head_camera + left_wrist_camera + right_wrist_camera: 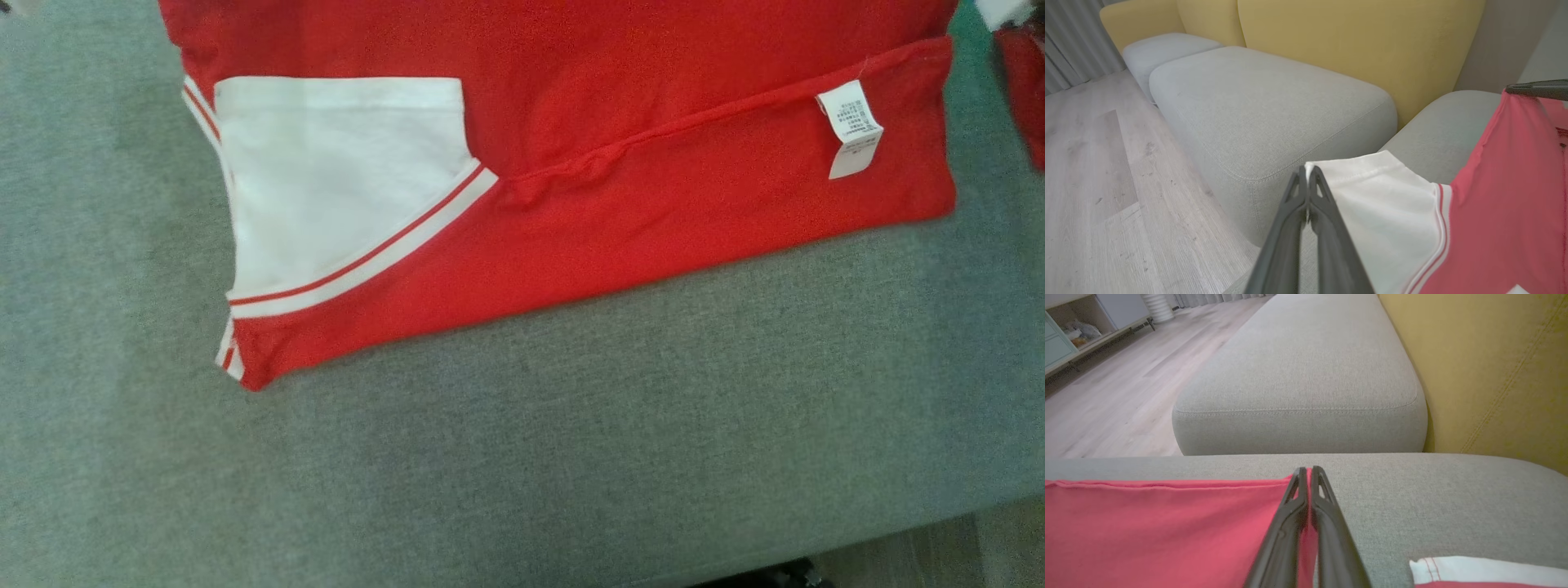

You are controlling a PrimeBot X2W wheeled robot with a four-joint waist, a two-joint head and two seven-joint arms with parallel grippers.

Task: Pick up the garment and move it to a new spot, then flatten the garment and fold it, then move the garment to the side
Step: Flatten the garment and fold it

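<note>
The grey sofa seat cushion point(571, 457) carries the red T-shirt point(653, 204), which lies across its far half with one side folded in, the white sleeve point(326, 180) to the left and the care label point(851, 126) to the right. The main risk is a slip: each grip looks to be a thin pinch at the very edge of the cloth, so an uneven pull could free one corner and spoil the fold (jersey stretches easily). The left gripper point(1307, 173) reaches low and nearly level, fingers clamped on the sleeve's corner; the right gripper point(1309, 471) is raised off the seat, fingers pressed together on the red edge.
</note>
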